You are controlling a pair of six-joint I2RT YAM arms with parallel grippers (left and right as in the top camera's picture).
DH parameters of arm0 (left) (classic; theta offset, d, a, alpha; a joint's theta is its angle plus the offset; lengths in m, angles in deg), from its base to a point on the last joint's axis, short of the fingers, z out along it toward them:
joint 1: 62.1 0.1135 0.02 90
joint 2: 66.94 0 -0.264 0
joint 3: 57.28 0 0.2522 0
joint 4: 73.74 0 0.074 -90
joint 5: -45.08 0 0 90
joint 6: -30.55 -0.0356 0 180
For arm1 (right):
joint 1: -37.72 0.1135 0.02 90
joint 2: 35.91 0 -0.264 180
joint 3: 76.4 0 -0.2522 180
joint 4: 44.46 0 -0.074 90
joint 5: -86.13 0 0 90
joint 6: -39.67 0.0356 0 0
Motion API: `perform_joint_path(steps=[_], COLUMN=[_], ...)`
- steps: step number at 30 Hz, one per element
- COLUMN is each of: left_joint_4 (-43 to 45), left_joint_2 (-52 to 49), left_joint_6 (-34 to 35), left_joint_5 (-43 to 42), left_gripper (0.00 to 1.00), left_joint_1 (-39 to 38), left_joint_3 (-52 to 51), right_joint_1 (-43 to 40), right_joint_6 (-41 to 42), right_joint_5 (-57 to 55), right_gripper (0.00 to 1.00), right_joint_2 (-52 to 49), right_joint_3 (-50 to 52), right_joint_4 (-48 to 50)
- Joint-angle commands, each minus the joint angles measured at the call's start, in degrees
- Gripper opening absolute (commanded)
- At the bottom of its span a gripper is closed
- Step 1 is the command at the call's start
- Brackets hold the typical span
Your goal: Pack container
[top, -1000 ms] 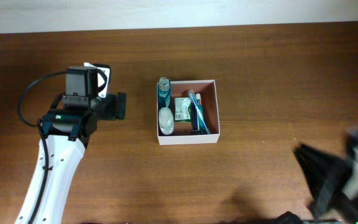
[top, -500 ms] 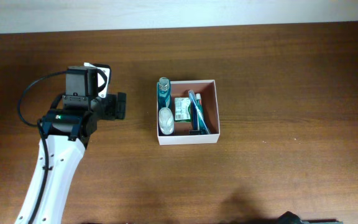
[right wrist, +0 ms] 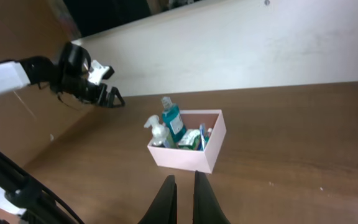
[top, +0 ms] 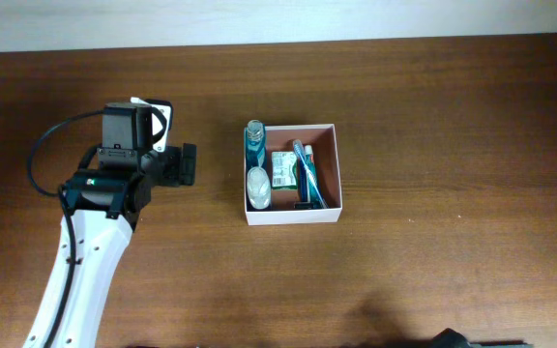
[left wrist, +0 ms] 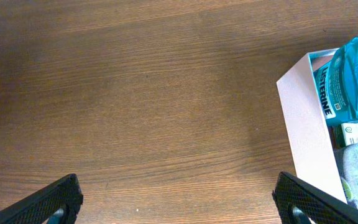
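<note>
we see the square, thin white-walled container (top: 291, 220) with its reddish-brown inside near our wide-spread left gripper (top: 189, 164), off to its right; right gripper (right wrist: 183, 199) is pinched closed.

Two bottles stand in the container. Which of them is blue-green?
The mouthwash bottle, in the upper left corner of the container in the overhead view. The other bottle, below it along the same wall, is whitish with a pump head.

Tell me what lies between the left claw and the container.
Nothing: only bare brown table separates the open left claw from the container, clear in the overhead and left wrist views.
</note>
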Motion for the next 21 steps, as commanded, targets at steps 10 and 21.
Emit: perform_joint_path(steps=[10, 21], left_joint_4=[0.2, 0.2], left_joint_2=[-0.3, -0.3], left_joint_6=[-0.9, -0.9], left_joint_5=[-0.4, -0.4], left_gripper=[1.0, 1.0], left_joint_1=[0.2, 0.2], left_joint_3=[0.2, 0.2], right_joint_1=[0.1, 0.1], right_joint_6=[-1.1, -1.0], right_joint_5=[4.1, 13.5], right_gripper=[0.11, 0.12], right_joint_2=[5.4, 8.9], right_joint_3=[6.6, 30.4], right_joint_4=[10.6, 27.1])
